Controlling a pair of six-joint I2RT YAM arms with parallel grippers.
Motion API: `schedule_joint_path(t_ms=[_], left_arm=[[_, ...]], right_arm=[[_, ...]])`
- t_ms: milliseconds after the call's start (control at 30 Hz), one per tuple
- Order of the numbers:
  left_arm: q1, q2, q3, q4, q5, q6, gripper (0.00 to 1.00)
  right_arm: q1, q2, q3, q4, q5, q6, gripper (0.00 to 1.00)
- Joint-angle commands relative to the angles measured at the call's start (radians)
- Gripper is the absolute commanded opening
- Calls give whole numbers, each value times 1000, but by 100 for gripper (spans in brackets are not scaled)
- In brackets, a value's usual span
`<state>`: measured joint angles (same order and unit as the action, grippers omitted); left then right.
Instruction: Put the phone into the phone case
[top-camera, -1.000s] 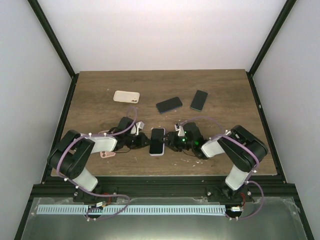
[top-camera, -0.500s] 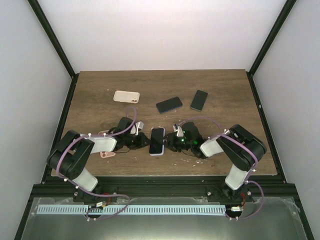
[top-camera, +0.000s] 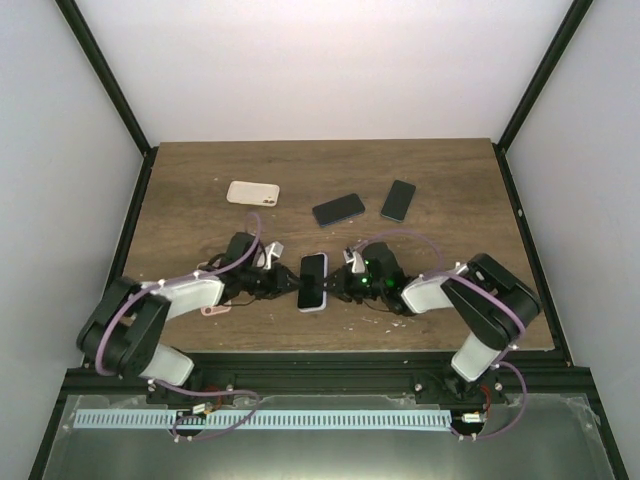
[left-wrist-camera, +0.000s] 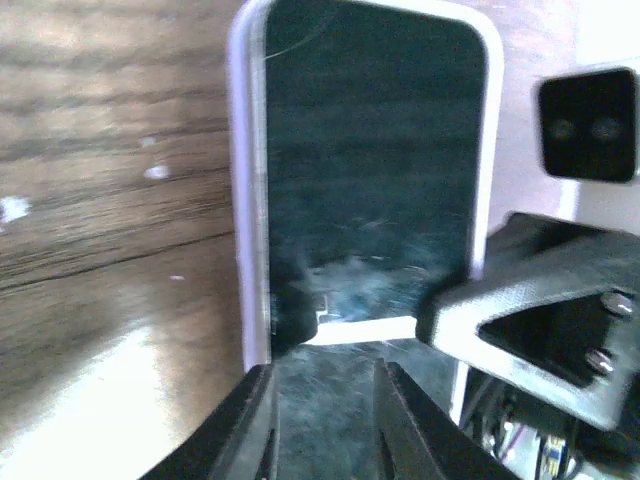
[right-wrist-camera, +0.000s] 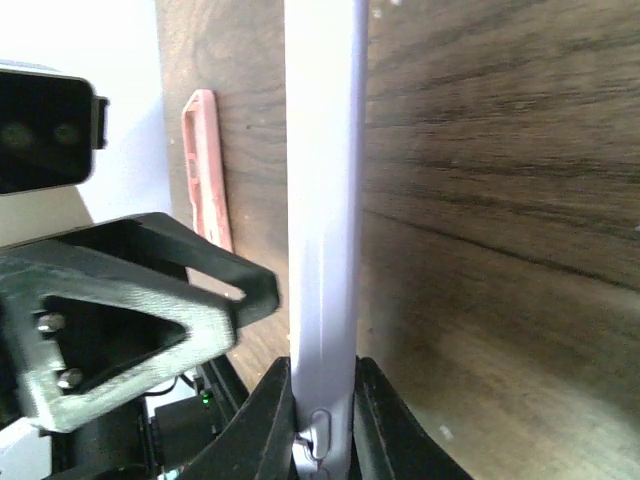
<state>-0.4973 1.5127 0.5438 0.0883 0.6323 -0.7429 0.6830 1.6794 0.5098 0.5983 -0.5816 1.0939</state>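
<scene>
Two fingers (right-wrist-camera: 268, 412) clamp phone case (right-wrist-camera: 320, 150) edge-on, right gripper (right-wrist-camera: 322, 400), tips cropped

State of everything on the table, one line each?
Phone: in lilac case, clamped by right claw only.
Left claw: opening at phone.
Right claw: shut on lilac case.
Beige case: flat, far left.
Pink case: flat, near left.
Spare phone: flat, free.
Far-right phone: flat, free.

The phone (top-camera: 313, 282) sits in its case (left-wrist-camera: 245, 200) near the table's (top-camera: 450, 180) front middle. The left gripper (top-camera: 290, 284) is on its left and the right gripper (top-camera: 338, 284) on its right. Behind lie a second phone (top-camera: 338, 210) and, to its right, a third phone (top-camera: 398, 200). A spare case (top-camera: 252, 192) lies back left, and another case (top-camera: 212, 311) lies by the left arm.
</scene>
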Motion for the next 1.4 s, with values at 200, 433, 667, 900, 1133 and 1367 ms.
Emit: schedule_joint_path(t_ms=[200, 433, 667, 900, 1133, 1367], left_arm=[[94, -411, 171, -320, 69, 66, 60], [135, -554, 211, -350, 183, 23, 72], [135, -620, 73, 209, 435, -334, 78], [135, -594, 58, 286, 451, -364, 72], [135, -571, 52, 354, 451, -401, 55], [135, -558, 45, 340, 432, -394, 22]], right_arm=[[7, -284, 17, 11, -76, -52, 9], [7, -530, -1, 91, -148, -36, 9], [8, -608, 4, 189, -256, 2, 10], [12, -594, 10, 255, -289, 45, 10], [20, -564, 18, 256, -308, 43, 10], [27, -555, 16, 263, -317, 44, 10]])
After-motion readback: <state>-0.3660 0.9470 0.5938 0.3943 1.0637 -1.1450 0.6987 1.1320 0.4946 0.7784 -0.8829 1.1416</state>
